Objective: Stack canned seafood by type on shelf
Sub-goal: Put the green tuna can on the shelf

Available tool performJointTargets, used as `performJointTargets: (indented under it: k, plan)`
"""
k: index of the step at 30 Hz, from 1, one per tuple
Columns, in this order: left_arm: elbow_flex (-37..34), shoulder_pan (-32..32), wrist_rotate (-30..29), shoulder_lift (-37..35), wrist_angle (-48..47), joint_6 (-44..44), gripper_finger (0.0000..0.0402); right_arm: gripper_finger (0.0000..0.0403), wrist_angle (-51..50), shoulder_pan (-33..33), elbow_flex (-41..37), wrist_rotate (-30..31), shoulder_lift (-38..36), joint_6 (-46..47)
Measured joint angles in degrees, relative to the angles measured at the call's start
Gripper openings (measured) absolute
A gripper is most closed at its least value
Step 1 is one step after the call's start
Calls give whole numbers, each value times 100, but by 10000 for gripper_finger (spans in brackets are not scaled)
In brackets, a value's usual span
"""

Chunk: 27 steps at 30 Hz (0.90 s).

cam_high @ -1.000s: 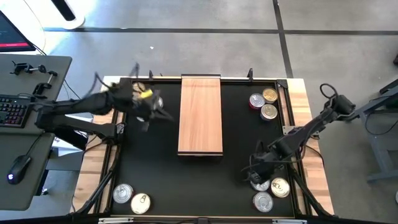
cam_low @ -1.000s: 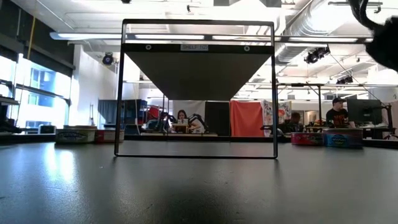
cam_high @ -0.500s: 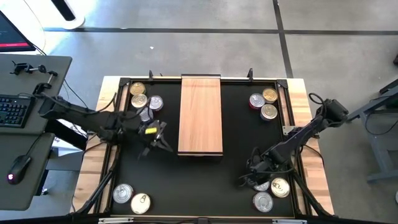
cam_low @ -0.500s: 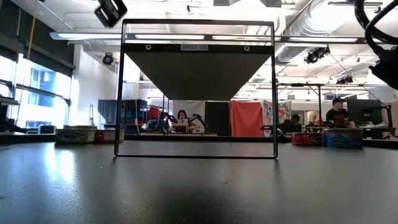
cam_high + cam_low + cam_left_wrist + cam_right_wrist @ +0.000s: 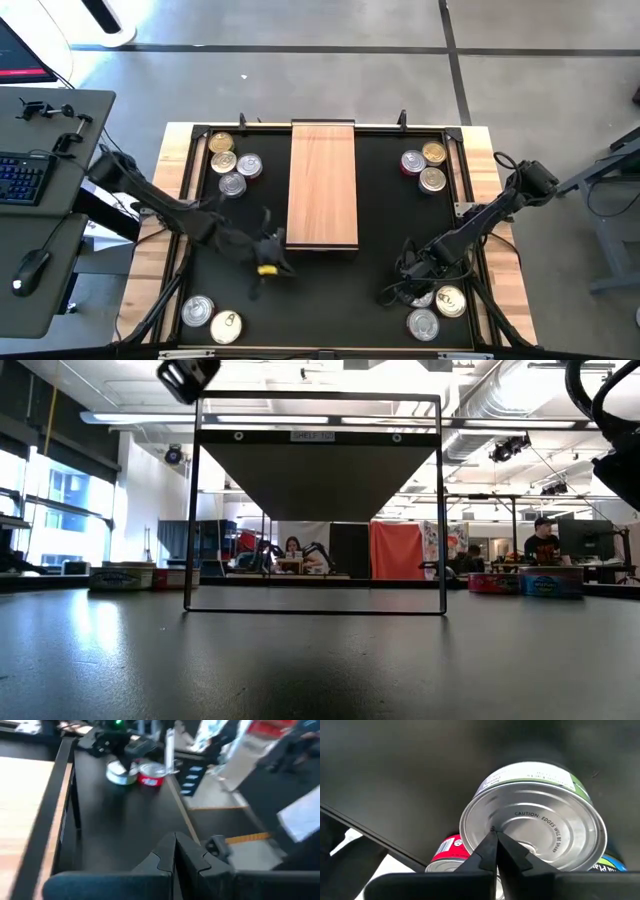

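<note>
Beside the long light-wood plank shelf (image 5: 322,185), still bare of tins, swinging the empty, pinched-shut left claw (image 5: 268,266) forward from the far-left cans towards the near-left pair, while holding the closed right claw (image 5: 408,287) still by a silver-lidded round tin (image 5: 532,830).

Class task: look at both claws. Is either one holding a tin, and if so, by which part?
Nothing is held. The left claw is shut on nothing above the black mat. The right claw is shut too, in front of a silver tin without gripping it.
</note>
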Motion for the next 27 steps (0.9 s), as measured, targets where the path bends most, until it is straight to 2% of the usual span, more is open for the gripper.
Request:
performJointTargets:
  k: [3, 8, 12, 18, 21, 27]
  plan:
    - [369, -97, -540, 559, 0, 4, 0, 0, -3, 4, -3, 41, 0, -10]
    - [887, -310, -2083, 1249, -263, -174, 0, 0, -7, 4, -5, 54, 2, -43]
    - [1104, -393, -2880, 1601, -431, 0, 0, 0, -11, 0, -7, 127, 2, -78]
    - [1178, -386, -3764, 1718, -428, -9, 0, 0, -16, 0, -9, 200, 4, -112]
    - [1178, -383, -4179, 1691, -500, 308, 0, 0, -17, 0, -10, 207, 4, -112]
    - [1184, -76, -4296, 1685, -486, 863, 0, 0, -20, 0, -14, 218, 9, -135]
